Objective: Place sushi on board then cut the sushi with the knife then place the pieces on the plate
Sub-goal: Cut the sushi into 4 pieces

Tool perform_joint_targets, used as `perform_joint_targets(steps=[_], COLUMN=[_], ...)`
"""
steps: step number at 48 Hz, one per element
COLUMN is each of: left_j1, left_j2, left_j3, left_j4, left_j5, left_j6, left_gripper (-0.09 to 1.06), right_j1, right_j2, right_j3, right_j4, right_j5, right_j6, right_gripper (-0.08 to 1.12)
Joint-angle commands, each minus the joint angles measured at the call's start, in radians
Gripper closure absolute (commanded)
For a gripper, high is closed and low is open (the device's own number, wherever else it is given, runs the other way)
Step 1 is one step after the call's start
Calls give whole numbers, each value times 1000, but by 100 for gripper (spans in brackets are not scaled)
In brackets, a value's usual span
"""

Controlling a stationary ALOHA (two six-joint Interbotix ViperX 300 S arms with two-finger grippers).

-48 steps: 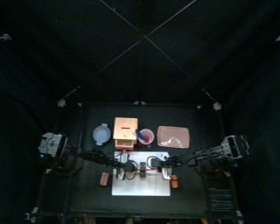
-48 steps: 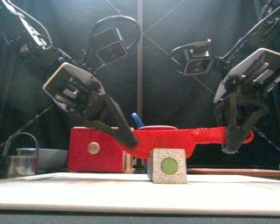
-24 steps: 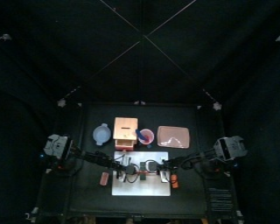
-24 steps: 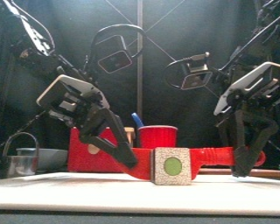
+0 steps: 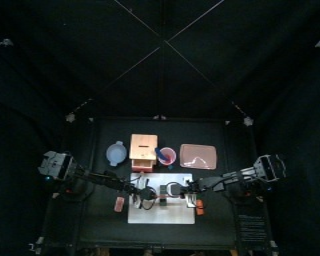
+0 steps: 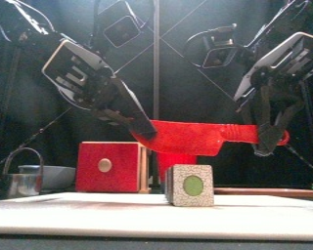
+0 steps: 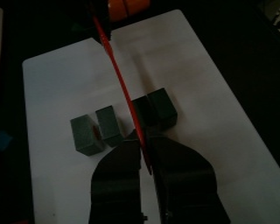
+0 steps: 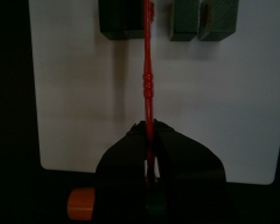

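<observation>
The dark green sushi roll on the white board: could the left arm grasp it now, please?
Probably not yet: the left end effector is shut on the red toy knife, which the right end effector also holds above the dark green sushi roll.

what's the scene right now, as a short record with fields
left gripper: fingers shut on one end of the red knife
right gripper: fingers shut on the other end
red knife: held level above the sushi, not touching it
sushi: on the white board; left wrist view shows four blocks, blade over a gap between them
pink tray: behind the board, no sushi seen on it
wooden box: behind the board
</observation>
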State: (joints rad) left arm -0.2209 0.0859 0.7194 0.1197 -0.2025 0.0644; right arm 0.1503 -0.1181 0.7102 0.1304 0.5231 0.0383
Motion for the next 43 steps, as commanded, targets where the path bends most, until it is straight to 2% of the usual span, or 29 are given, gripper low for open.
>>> perform_joint_targets(steps=[1, 25, 43], left_j1=[-44, -43, -46], left_j2=[18, 54, 144], left_j3=[-26, -28, -37], left_j4=[6, 5, -38], left_j5=[-2, 2, 2], left_j6=[5, 0, 2], left_gripper=[59, 59, 59], right_j1=[5, 8, 32], right_j2=[-5, 26, 146], right_j3=[-14, -8, -11], right_j4=[14, 17, 37], right_j5=[-3, -25, -89], right_j6=[-2, -2, -2], right_gripper=[76, 76, 76])
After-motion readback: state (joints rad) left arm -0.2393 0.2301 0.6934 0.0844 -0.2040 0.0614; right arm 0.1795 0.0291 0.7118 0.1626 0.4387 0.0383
